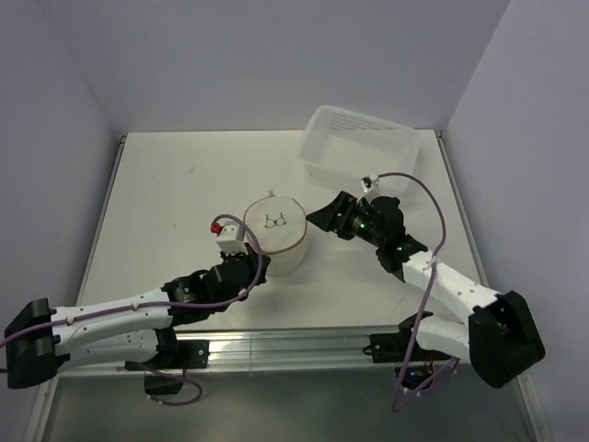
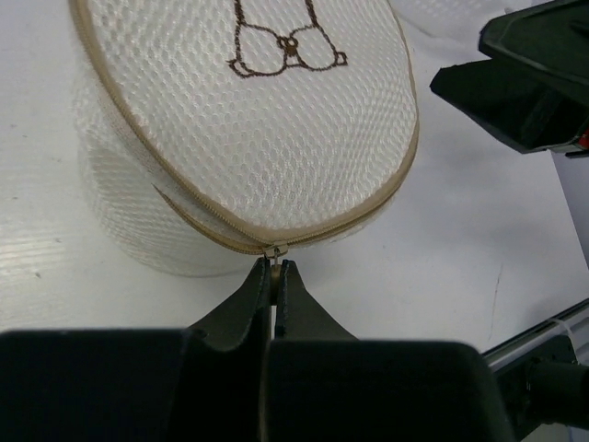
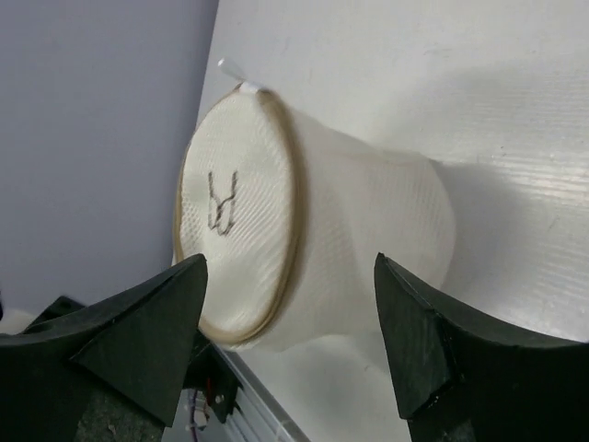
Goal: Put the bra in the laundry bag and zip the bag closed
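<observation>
White table (image 1: 175,184). The left arm (image 1: 120,318) lies low along the near edge and reaches far and right toward the middle. The right arm (image 1: 451,287) rises from its base at the near right and bends left, wrist pointing at the same spot. A perforated white basket (image 1: 361,143) sits at the far right, well apart from both. We note the laundry bag (image 1: 276,235) upright at the table's centre, between the two grippers, lid on top, with the beige zip still open beside the pull. The bra cannot be made out through the mesh. The right gripper (image 1: 317,219) hovers just right of the bag, jaws spread wide and holding nothing; we cannot tell whether a tip touches the mesh. The left gripper (image 2: 276,269) meets the bag's near-left rim, jaws pressed together and pinching the zip pull (image 2: 273,250). The lid carries a dark stitched bra icon (image 1: 275,221). A small white tab (image 3: 230,66) sticks out at the rim.
</observation>
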Robot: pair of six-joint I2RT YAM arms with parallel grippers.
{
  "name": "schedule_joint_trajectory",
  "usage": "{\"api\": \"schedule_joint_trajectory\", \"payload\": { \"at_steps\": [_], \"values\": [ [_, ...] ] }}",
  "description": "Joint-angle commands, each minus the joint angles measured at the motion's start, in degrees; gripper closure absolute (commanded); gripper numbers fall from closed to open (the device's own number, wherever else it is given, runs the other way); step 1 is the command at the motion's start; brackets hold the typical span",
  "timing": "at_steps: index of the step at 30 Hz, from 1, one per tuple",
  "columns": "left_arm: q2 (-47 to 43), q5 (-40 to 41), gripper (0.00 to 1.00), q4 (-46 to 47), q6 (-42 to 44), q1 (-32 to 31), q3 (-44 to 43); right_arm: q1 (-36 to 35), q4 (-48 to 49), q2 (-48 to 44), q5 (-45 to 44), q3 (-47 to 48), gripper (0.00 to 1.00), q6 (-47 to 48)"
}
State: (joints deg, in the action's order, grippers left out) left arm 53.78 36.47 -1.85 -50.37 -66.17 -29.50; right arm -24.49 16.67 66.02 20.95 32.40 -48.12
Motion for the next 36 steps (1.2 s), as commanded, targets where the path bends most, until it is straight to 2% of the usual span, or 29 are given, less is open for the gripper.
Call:
{"api": "schedule_joint_trajectory", "payload": {
  "at_steps": [1,5,7,13,14,16,22,26,33,36],
  "values": [
    [3.77,-3.07,1.00,7.29,-1.22,-1.15,-2.84,-3.45,0.64,-8.17,-6.26,-4.95,0.19,-0.92],
    [7.65,-3.86,1.00,12.91,-0.87,-2.21,-3.99,-12.84,4.68,-11.17,-11.72,-10.16,0.21,-6.36],
    [9.49,-4.47,1.00,14.15,-0.52,-2.64,-4.86,-14.26,9.06,-10.82,-11.90,-12.00,0.23,-9.44],
    [10.82,-4.91,1.00,14.50,-0.87,-3.96,-5.05,-15.50,10.84,-7.93,-12.69,-10.43,0.30,-9.45],
    [10.82,-5.09,1.00,14.68,-0.96,-3.96,-4.87,-15.50,11.10,-7.14,-12.60,-10.26,0.38,-9.45],
    [10.91,-5.09,1.00,14.16,-1.13,-3.97,-4.61,-15.50,13.03,-4.94,-12.51,-10.08,0.44,-9.97],
    [9.68,-5.00,1.00,12.22,-1.05,-3.97,-3.99,-15.41,15.50,-2.56,-12.51,-9.73,0.86,-10.51],
    [7.92,-2.64,1.00,8.36,-0.61,-3.96,-3.03,-12.97,13.13,-3.35,-11.99,-9.20,1.00,-8.93],
    [3.36,2.03,1.00,-1.93,-0.34,-1.69,-0.83,-1.99,10.60,-0.90,-2.24,-5.09,1.00,-3.66],
    [-1.03,2.64,1.00,-4.65,0.01,0.07,0.49,0.23,8.31,1.39,-0.39,-1.49,1.00,-0.76]
  ]
}}
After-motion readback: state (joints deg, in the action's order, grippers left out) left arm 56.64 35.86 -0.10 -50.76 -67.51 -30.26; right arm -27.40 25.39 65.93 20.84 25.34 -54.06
